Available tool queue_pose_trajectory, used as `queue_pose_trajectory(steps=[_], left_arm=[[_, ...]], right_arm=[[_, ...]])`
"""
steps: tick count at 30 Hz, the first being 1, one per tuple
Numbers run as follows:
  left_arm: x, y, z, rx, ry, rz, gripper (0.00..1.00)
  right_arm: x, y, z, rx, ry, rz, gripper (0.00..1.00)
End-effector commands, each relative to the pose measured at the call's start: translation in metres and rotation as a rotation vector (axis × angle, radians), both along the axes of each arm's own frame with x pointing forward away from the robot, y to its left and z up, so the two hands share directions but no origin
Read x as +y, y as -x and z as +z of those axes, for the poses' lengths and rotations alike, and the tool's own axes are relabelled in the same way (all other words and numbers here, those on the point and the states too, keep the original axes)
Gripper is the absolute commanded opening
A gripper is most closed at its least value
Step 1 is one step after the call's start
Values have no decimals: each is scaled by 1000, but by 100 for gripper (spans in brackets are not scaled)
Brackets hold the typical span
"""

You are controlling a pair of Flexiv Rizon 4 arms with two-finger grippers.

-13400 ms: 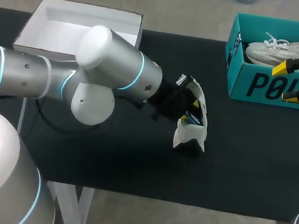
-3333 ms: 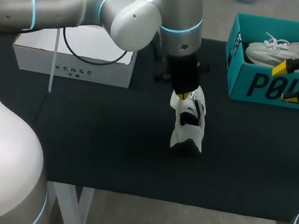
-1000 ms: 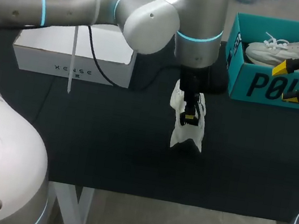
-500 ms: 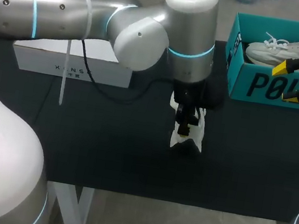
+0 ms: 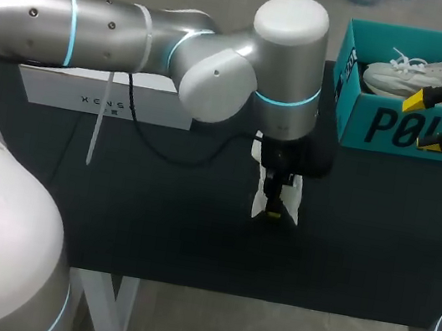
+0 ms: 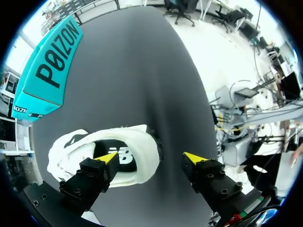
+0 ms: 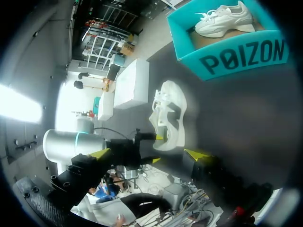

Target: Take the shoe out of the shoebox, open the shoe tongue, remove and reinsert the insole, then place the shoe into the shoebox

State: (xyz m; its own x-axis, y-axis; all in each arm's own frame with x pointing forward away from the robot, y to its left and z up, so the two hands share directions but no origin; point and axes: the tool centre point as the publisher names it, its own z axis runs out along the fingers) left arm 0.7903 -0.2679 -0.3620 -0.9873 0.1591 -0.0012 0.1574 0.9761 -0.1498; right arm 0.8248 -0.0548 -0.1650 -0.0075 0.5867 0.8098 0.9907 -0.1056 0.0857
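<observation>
Nearest the robot, the white sneaker point(image 5: 263, 198) lies on the black desk point(image 5: 151, 230), well apart from the other things. The left arm point(image 5: 141, 33) comes in from the left and bends down over the sneaker, so that the left end effector point(image 5: 273, 208) points straight down at the sneaker's near end.

In the left wrist view the left end effector point(image 6: 150, 158) has its fingers wide apart. One yellow tip hangs over the sneaker's point(image 6: 139, 144) opening, above the dark insole point(image 6: 127, 161), which lies inside the shoe. The other tip hangs over bare desk beyond the shoe's padded rim. That rim lies between the two fingers, and neither can be seen to press on it, so nothing is clamped.

Farther back on the left stands a white box point(image 5: 104, 101), partly hidden by the left arm.

At the far right corner stands the teal shoebox point(image 5: 381, 124), open at the top, with a second sneaker point(image 5: 401, 75) lying inside it. The right end effector point(image 5: 422, 123) hangs at the shoebox's right end, its two yellow tips apart.

From the right wrist the right end effector point(image 7: 148, 155) shows both fingers spread with nothing held between them. Ahead of it are the left end effector point(image 7: 155, 149), then the sneaker point(image 7: 170, 113) on the desk. Beyond those are the white box point(image 7: 132, 82) and the shoebox point(image 7: 236, 56) with the second sneaker point(image 7: 222, 20).
</observation>
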Motion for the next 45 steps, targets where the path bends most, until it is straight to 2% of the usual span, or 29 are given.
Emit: queue_pose_trajectory(steps=[1,5,7,8,10,11,12,23,28,32,45], left_arm=[[-11,-1,-21,23,-6,-1,85],[-11,1,-30,3,-17,20,85],[-11,2,-36,4,-16,22,81],[-11,2,-39,-12,-19,36,58],[-11,3,-44,-2,-19,35,31],[-11,3,-45,-3,-19,41,11],[-11,4,-45,-1,-22,40,0],[18,3,-2,-4,-91,-52,0],[35,-5,24,67,-129,-222,0],[57,-15,46,185,-161,-364,0],[60,-16,49,206,-168,-381,0]], right_arm=[[0,0,0,1,2,0,100],[0,0,0,1,2,0,100],[0,0,0,1,2,0,100],[0,0,0,1,2,0,100],[0,0,0,1,2,0,100],[0,0,0,1,2,0,100],[0,0,0,1,2,0,100],[0,0,0,1,2,0,100],[0,0,0,1,2,0,100],[0,0,0,1,2,0,100],[0,0,0,1,2,0,100]])
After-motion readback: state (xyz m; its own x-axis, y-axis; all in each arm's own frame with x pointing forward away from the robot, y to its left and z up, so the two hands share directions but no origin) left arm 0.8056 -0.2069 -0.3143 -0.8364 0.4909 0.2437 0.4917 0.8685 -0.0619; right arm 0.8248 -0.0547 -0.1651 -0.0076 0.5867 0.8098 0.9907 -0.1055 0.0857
